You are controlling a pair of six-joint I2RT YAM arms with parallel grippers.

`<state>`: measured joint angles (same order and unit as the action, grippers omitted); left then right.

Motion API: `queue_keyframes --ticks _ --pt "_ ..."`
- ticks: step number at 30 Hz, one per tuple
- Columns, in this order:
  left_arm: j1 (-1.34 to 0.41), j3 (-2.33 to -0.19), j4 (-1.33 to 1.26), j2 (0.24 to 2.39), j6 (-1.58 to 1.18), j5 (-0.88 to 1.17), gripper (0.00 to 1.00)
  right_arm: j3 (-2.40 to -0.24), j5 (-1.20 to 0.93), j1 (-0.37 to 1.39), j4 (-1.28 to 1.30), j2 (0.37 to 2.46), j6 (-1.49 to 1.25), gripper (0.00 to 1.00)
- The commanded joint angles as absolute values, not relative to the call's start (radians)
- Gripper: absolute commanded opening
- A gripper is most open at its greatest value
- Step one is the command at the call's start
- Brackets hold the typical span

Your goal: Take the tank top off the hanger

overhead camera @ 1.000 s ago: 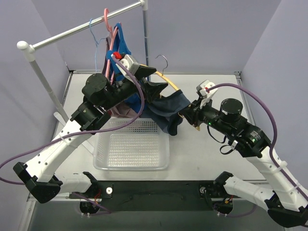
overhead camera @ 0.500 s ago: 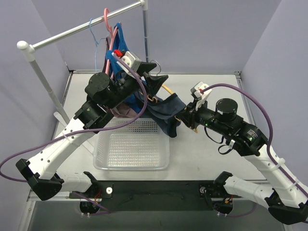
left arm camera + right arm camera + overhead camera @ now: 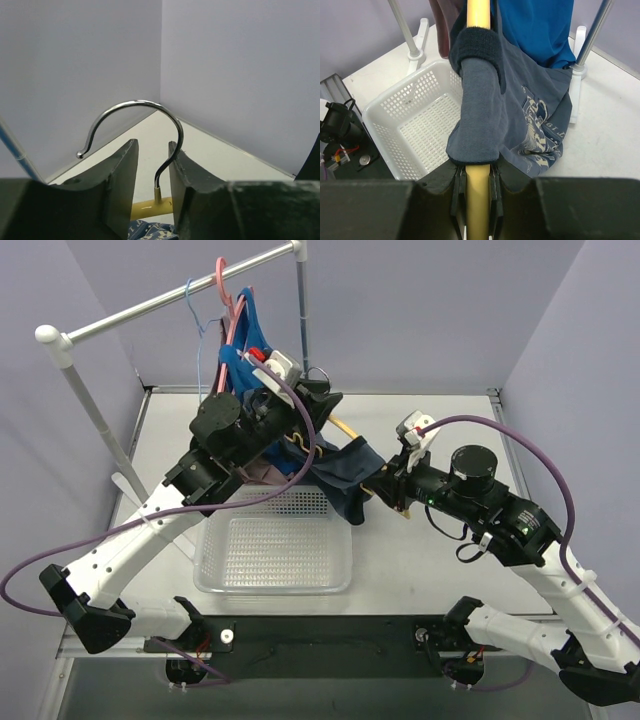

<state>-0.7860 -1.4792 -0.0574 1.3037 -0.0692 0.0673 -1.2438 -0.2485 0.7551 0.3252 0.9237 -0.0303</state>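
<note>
Over the last second the left tool [image 3: 151, 145] has hardly moved, staying at the hook [image 3: 135, 101]. Its fingers stand either side of the hook's shank with a narrow gap showing. They are not clenched yet. The hanger [image 3: 478, 12] is still tilted. This probably means the hanger is being set up for stripping, not yet stripped. The tank top [image 3: 345, 472] is on the hanger above the far right corner of the basket, clear of the desk [image 3: 430, 420]. It is dark navy knit with a pale print and hangs in loose folds. One strap [image 3: 475, 90] is wrapped over the yellow bar, its lower end touching the right tool's fingers. The right tool [image 3: 477, 187] has stayed near that same corner of the basket and is clenched on the bar's end. The strap probably cannot slide off that end until this grip moves.
</note>
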Motion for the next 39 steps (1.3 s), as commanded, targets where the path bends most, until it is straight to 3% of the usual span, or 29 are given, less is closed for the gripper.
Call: queue_keyframes --ticks 1,7,11,16,17,21,30,39 --pt "-0.788 -1.462 -0.11 1.276 -0.061 0.057 0.3 -1.296 -0.305 0.767 0.229 0.897 -0.048 0.0" --pt "-0.788 -1.44 -0.144 1.259 -0.083 0.023 0.0 -1.287 -0.272 0.769 0.227 0.89 -0.074 0.03" --pt "-0.788 -1.457 -0.13 1.262 -0.083 -0.053 0.0 -1.312 -0.155 0.769 0.235 0.882 -0.202 0.38" --pt "-0.788 -1.515 -0.055 1.285 -0.072 -0.139 0.0 -1.328 -0.003 0.769 0.235 0.85 -0.354 0.66" --pt "-0.788 -1.522 -0.048 1.285 -0.071 -0.164 0.0 -1.33 0.038 0.769 0.238 0.844 -0.395 0.68" --pt "-0.788 -1.539 -0.029 1.29 -0.071 -0.231 0.0 -1.336 0.153 0.77 0.238 0.813 -0.472 0.69" --pt "-0.788 -1.594 -0.002 1.321 -0.1 -0.275 0.0 -1.339 0.109 0.785 0.195 0.867 -0.558 0.52" --pt "-0.788 -1.597 -0.002 1.299 -0.124 -0.273 0.0 -1.345 0.235 0.848 0.098 1.003 -0.526 0.49"
